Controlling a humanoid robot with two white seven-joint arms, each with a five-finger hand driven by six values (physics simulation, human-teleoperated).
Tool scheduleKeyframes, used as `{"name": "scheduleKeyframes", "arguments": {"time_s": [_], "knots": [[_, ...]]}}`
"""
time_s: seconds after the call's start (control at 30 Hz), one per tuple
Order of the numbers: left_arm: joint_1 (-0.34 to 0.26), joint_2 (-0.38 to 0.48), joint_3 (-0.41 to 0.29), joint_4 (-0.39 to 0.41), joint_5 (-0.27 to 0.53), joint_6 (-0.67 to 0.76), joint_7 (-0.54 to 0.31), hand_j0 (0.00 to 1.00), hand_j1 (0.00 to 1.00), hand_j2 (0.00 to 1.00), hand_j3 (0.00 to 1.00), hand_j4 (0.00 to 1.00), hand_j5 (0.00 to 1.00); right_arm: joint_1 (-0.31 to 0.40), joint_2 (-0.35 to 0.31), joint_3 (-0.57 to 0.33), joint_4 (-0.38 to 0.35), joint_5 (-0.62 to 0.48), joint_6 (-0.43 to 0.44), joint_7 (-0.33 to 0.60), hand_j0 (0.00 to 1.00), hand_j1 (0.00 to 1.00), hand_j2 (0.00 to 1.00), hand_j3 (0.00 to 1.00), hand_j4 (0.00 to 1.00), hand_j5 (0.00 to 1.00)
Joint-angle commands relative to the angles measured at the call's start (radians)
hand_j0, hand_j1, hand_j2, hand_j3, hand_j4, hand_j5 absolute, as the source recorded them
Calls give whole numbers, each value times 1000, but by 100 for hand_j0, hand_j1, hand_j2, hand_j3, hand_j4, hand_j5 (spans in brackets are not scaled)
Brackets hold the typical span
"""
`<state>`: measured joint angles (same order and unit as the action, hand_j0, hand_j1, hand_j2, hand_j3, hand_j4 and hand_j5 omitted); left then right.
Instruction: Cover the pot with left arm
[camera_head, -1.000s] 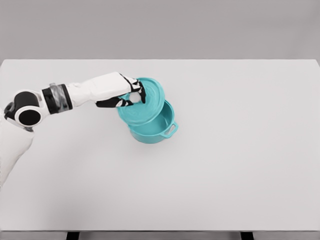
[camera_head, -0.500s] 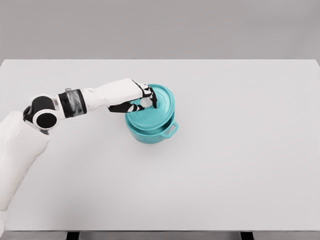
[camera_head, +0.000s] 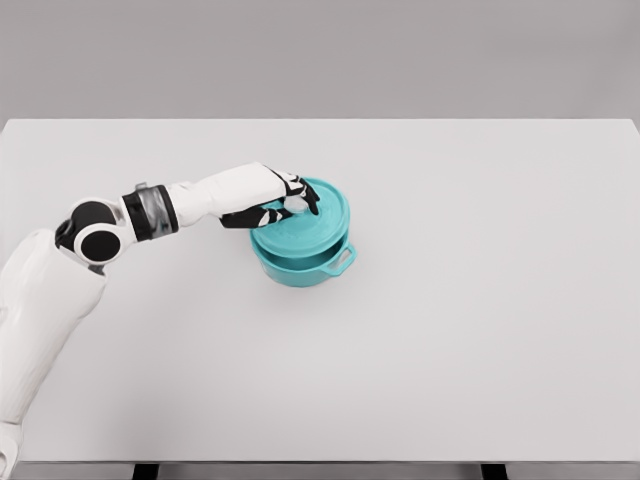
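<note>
The left hand, fingers clamped on the teal lid, should settle it level on the pot rim, left of the table's middle, before letting go.

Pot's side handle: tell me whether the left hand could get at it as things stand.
Probably yes. The side handle sticks out bare toward the front right, with open table around it. But the left hand is occupied, shut on the lid.

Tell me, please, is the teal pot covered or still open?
Still partly open: the lid is held over the pot, not yet seated, hiding most of its inside, with the left robot hand on it.
</note>
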<state>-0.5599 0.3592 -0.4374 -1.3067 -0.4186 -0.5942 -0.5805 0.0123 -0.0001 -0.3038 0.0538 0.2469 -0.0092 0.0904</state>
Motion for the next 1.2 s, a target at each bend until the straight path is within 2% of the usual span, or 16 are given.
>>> {"name": "scheduleKeyframes", "arguments": {"time_s": [0.0, 0.23, 0.3, 0.37, 0.43, 0.6, 1.17], "knots": [[0, 4, -6, 4, -57, -17, -30, 44, 44, 44, 44, 44, 44, -2, 0, 0, 0, 0, 0, 0, 100, 100, 100, 100, 100, 100], [17, 10, -3, -12, -54, -17, -30, 45, 45, 45, 45, 45, 45, -2, 0, 0, 0, 0, 0, 0, 100, 100, 100, 100, 100, 100], [17, 12, -3, -31, -54, -17, -30, 47, 47, 47, 47, 47, 47, 0, 0, 0, 1, 0, 0, 0, 100, 100, 100, 100, 100, 100], [17, 12, -3, -36, -52, -17, -30, 54, 54, 54, 54, 54, 54, 0, 0, 0, 1, 0, 0, 0, 100, 100, 100, 100, 100, 100], [34, 12, -1, -74, -54, -17, -30, 57, 57, 57, 57, 57, 57, 0, 0, 0, 0, 0, 0, 0, 100, 100, 100, 100, 100, 100], [34, 12, 3, -75, -55, -17, -30, 67, 67, 67, 67, 67, 67, -2, 0, 0, 0, 0, 0, 0, 100, 100, 100, 100, 100, 100], [28, 12, 8, -75, -54, -17, -30, 81, 81, 81, 81, 81, 81, 0, 0, 0, 1, 0, 0, 0, 100, 100, 100, 100, 100, 100]]}}
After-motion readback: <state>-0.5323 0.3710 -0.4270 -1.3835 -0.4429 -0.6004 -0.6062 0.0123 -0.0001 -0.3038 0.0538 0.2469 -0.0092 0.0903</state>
